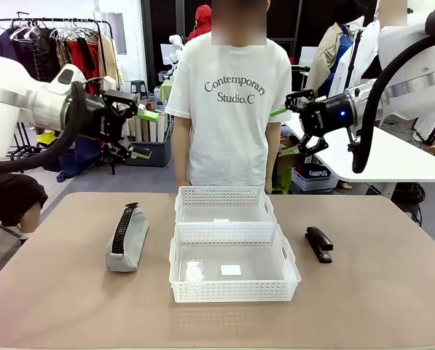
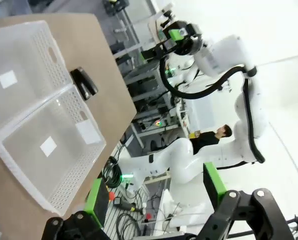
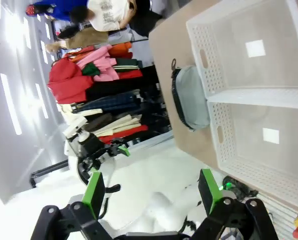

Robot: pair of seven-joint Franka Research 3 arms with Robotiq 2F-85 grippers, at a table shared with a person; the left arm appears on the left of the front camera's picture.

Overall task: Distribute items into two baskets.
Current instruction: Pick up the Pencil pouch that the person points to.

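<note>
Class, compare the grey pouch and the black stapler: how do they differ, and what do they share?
The pouch is grey fabric; the stapler is shiny black. The pouch is much bigger than the stapler. The pouch lies left of the baskets, the stapler right. Both lie on the table, outside the baskets.

Grey pouch (image 3: 191,97) lies on table (image 3: 164,42) beside two white baskets (image 3: 208,65).
</note>
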